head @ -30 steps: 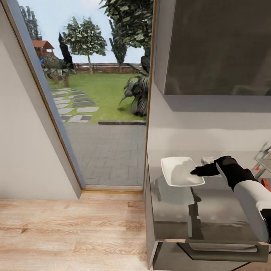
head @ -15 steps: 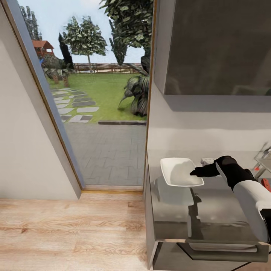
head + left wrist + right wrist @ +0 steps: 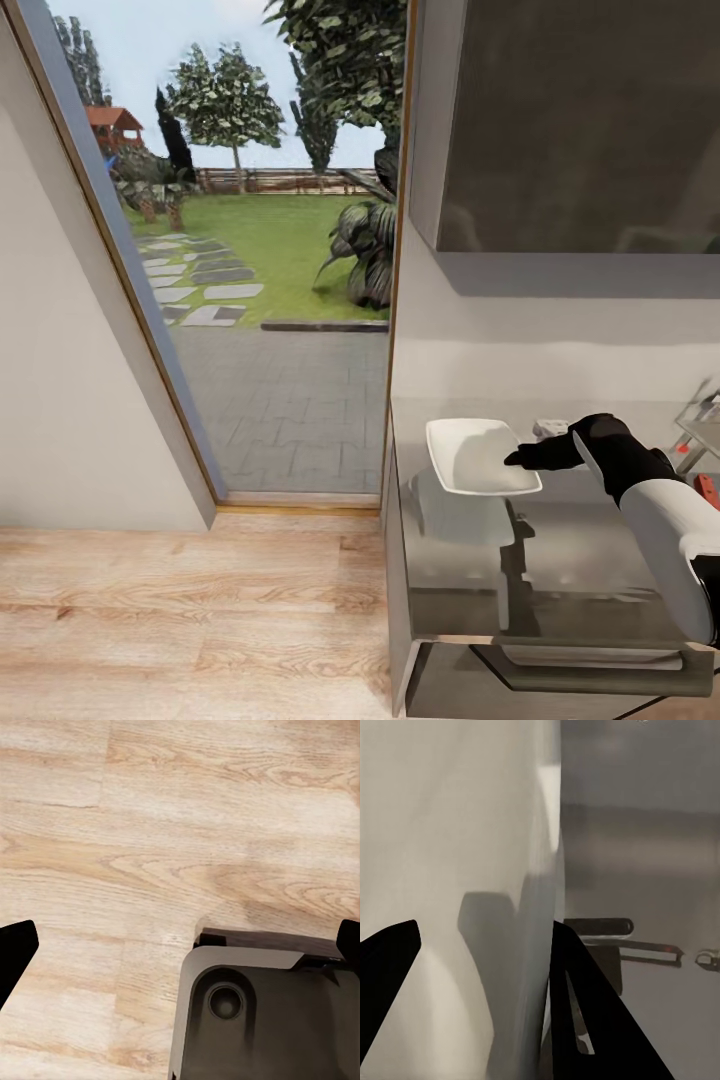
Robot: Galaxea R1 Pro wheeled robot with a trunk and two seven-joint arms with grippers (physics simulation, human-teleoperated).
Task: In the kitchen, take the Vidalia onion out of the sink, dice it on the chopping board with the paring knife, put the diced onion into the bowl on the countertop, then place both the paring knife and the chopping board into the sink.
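Note:
The white bowl [image 3: 470,455] is held tilted just above the glossy grey countertop [image 3: 560,560] near its left end. My right gripper [image 3: 512,458] reaches in from the right and is closed on the bowl's right rim. In the right wrist view one finger lies over the bowl's white inside [image 3: 442,855] and the other sits against the outside of the rim, with the right gripper [image 3: 484,930] astride it. My left gripper [image 3: 184,943] hangs open over the wooden floor, nothing between its fingers. The onion, the board and the basin of the sink are out of view.
A tall glass door [image 3: 260,300] to a garden fills the left, with wooden floor [image 3: 190,610] in front. A dark wall cabinet [image 3: 590,120] hangs over the counter. A chrome fixture [image 3: 703,412] and a small red object [image 3: 706,487] sit at the right edge.
The bowl and my right gripper shifted a hair to the left between one second and half a second ago. Nothing has moved since.

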